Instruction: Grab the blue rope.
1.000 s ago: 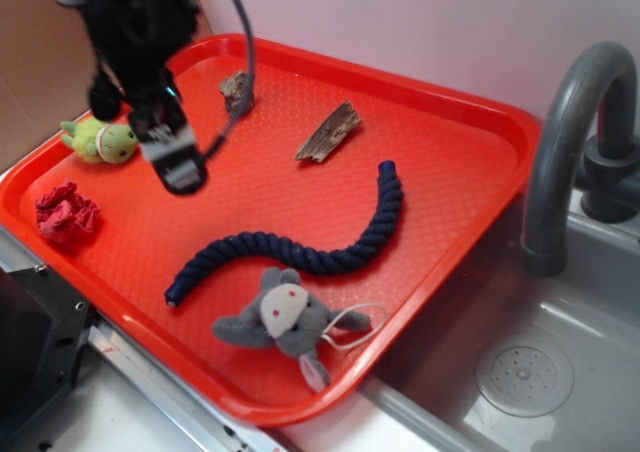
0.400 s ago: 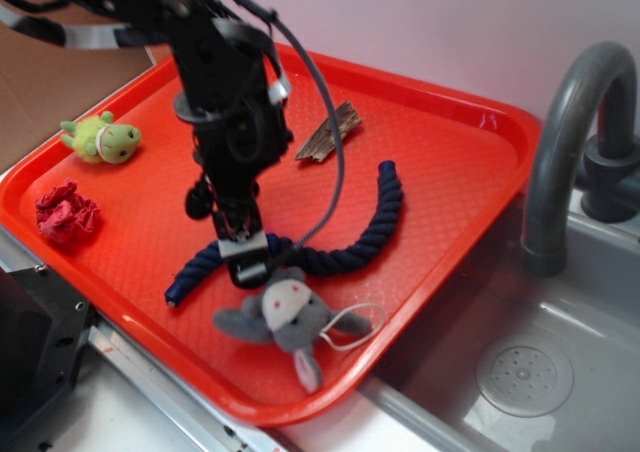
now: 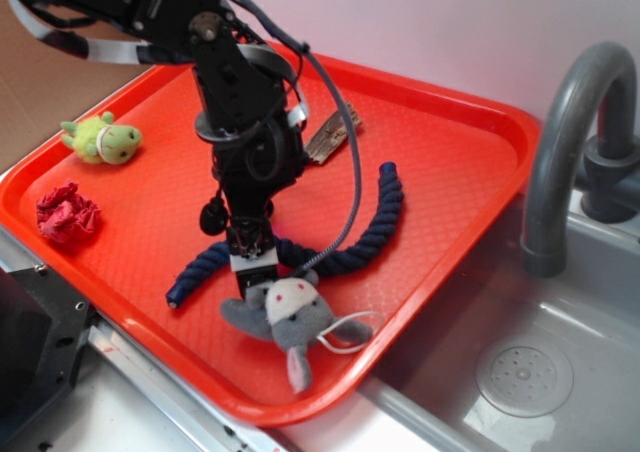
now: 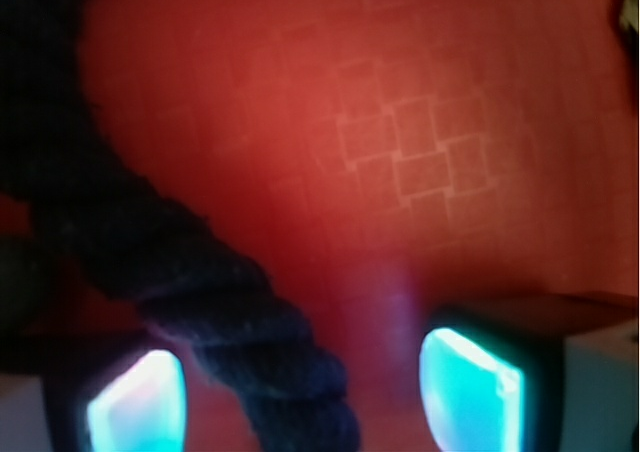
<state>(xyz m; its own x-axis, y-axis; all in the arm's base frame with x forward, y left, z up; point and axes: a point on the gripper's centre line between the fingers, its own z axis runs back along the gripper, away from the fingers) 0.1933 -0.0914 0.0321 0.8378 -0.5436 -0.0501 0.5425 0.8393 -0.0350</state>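
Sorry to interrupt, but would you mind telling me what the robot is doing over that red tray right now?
The arm has lowered its hand onto the middle of the blue rope, which lies curved on the red tray beside a grey plush toy. In the wrist view the two fingers stand apart with the rope between them, nearer one finger, so nothing is gripped yet. The rope lies flat on the tray.

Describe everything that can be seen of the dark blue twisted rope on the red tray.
The thick navy-blue twisted rope looks like soft cotton. It lies flat on the red plastic tray in a loose curve, one bound end at the lower left, the other pointing up. The open gripper straddles its middle. The grey plush toy lies close beside it; contact is unclear.
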